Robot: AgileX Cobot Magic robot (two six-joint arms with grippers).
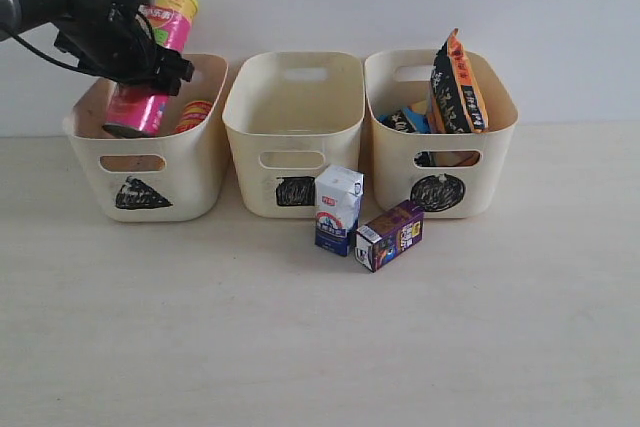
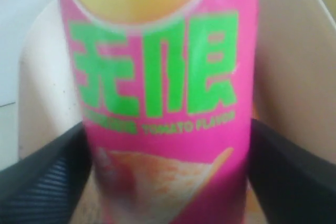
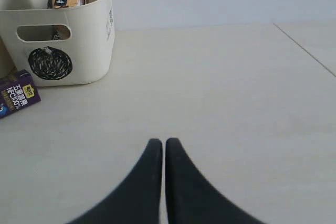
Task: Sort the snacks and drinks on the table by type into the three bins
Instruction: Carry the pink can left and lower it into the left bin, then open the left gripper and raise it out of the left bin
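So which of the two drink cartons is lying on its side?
The purple carton. It lies flat on its long side, just right of the white carton, which stands upright.

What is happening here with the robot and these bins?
The robot is sorting snacks and drinks. Its left claw grips the pink chip tube, tilted, with the lower end inside the triangle bin. The orange bag and the blue-black bag are in the circle bin. The square bin looks empty. The white carton and the purple carton wait on the table. The right claw is shut and holds nothing.
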